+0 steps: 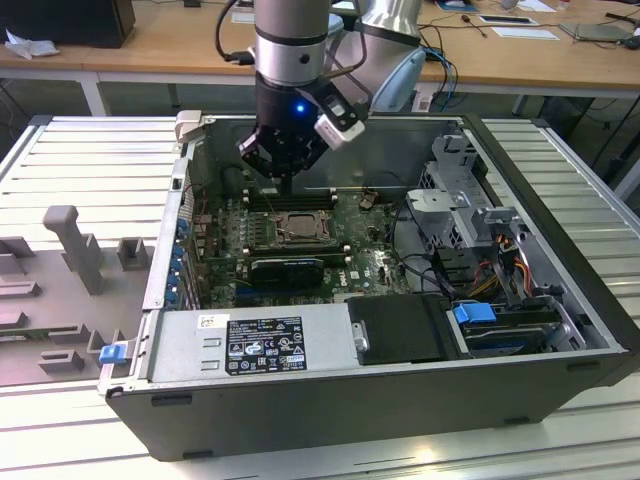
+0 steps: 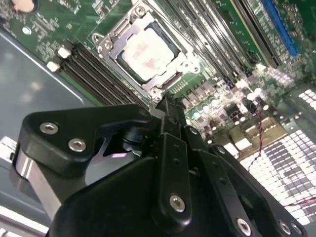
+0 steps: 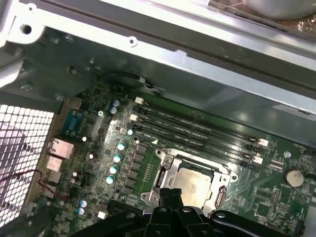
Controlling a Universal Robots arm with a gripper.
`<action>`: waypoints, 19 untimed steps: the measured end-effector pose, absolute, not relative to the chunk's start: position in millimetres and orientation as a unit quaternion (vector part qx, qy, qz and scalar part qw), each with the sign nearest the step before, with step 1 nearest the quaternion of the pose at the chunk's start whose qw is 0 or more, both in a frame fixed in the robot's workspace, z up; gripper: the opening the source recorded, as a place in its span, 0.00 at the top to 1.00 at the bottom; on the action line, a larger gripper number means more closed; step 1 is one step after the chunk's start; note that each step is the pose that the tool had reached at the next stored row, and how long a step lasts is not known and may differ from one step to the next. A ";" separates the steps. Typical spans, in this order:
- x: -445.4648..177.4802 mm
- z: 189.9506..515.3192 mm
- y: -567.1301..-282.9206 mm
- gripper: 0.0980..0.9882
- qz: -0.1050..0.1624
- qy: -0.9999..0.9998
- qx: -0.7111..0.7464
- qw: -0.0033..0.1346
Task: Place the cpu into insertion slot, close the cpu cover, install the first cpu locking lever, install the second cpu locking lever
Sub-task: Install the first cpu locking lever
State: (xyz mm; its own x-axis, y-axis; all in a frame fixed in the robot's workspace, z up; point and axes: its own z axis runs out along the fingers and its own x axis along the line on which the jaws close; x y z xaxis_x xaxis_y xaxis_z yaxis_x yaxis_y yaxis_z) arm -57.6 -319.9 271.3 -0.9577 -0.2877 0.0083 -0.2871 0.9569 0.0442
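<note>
One cpu [image 2: 147,53] seated in insertion slot [image 2: 148,52], cpu cover [image 3: 170,170] framing it. Fingers [image 2: 168,111] pinched narrow, empty, just above slot's edge. Lever step likely; needs precise hooking.

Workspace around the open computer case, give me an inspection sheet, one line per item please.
Surface: ribbed metal table, open case lying on it.
Job's things: cpu seated in the insertion slot; cpu cover down around it.
Clutter: grey fixture blocks at the exterior view's left.
Grippers: gripper just above the socket, fingers together, holding nothing.
Cables: coloured wire bundle inside the case.
Surroundings: wooden desks behind.
</note>
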 end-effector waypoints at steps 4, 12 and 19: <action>-58.2 266.3 -319.9 0.99 -0.021 -0.994 0.106 0.007; -80.5 262.8 -319.7 0.99 -0.022 -0.998 0.062 0.005; -111.5 260.1 -310.4 0.99 -0.022 -0.998 0.059 0.005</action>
